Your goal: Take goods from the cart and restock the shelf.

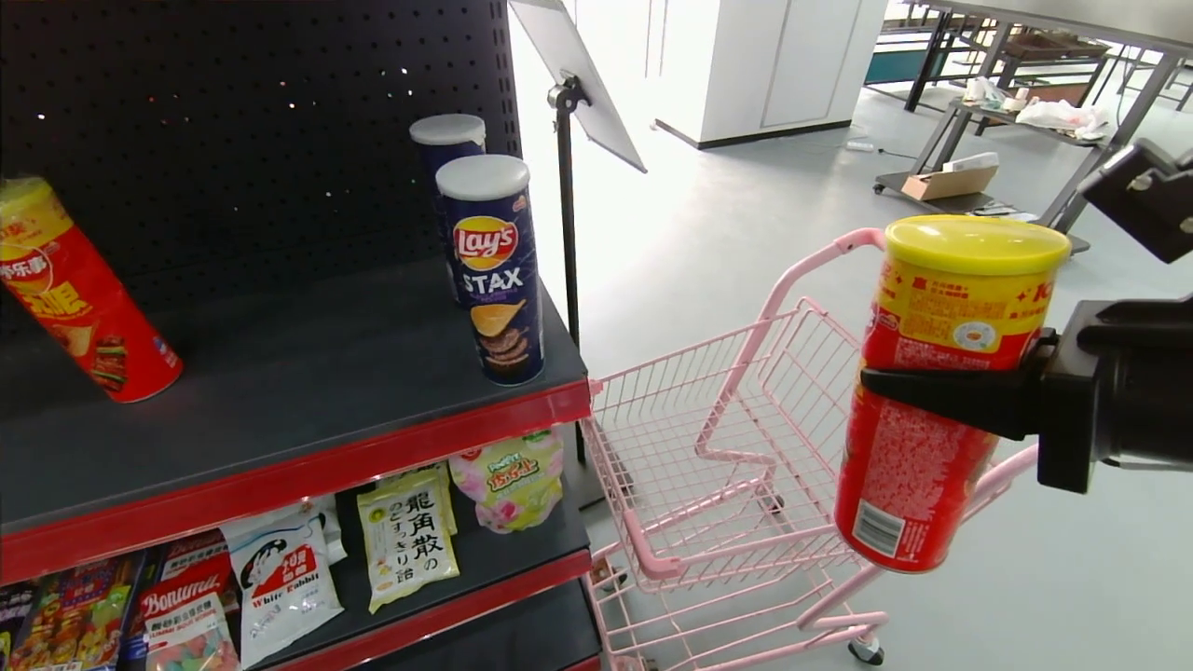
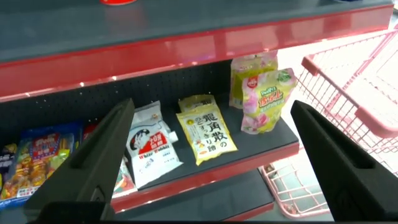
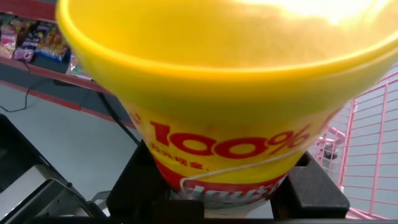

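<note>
Nearby, dark shelf [image 1: 308,373], pink cart [image 1: 708,410], grey floor [image 1: 746,214].

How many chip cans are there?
4. A red can sits at the shelf's left; a blue can stands at its right end, another blue can behind it; the right claw holds a yellow-lidded can. Others may be hidden.

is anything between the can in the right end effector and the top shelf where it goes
Partly. Two blue cans stand at the top shelf's end nearest the held red can. Past them the shelf is bare up to the tilted can at its left.
</note>
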{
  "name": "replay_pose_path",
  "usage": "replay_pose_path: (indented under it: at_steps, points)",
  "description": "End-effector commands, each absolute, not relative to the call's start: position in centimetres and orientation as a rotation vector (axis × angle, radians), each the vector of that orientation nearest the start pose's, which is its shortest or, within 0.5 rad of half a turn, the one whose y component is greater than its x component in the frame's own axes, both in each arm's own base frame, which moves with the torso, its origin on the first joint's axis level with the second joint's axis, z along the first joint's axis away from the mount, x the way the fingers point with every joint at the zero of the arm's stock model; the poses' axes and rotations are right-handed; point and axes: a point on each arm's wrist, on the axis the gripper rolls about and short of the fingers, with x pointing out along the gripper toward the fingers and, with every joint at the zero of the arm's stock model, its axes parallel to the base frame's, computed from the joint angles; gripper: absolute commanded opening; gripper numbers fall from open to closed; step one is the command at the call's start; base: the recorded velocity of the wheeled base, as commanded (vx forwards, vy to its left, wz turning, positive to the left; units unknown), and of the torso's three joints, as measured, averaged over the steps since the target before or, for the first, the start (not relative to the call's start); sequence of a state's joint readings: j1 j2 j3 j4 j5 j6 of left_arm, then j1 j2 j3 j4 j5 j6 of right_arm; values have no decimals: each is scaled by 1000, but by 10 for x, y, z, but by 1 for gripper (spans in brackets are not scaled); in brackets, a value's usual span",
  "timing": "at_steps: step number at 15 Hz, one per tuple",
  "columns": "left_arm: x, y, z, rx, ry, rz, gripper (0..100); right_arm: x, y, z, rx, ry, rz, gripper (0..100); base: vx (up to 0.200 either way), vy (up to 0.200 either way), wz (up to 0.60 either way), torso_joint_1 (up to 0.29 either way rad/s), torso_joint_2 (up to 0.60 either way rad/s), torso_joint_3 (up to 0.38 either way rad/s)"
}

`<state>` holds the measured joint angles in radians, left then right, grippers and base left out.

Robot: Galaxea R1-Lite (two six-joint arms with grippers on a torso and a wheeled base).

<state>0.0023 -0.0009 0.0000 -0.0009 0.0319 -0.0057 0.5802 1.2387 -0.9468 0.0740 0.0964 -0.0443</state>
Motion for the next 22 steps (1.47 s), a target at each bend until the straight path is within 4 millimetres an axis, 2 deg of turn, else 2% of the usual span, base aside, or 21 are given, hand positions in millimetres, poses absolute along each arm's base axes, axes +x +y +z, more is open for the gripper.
replay_pose_path:
  at_steps: [1,8,14,17,22]
  points:
    - [-23,1,76,-6,-2,35,100,155,104,270,-131,345,679,0,0,0,0,178,-408,-251]
    - [-23,1,76,-6,-2,35,100,154,104,266,-137,358,677,0,0,0,0,163,-378,-221]
    - [-23,1,76,-6,-2,35,100,154,104,265,-155,355,679,0,-200,0,0,33,-65,-36]
    - [-23,1,76,-6,-2,35,100,153,103,261,-160,365,676,0,0,0,0,0,0,0]
    - [-23,1,76,-6,-2,35,100,154,104,260,-163,372,676,0,0,0,600,1,2,3]
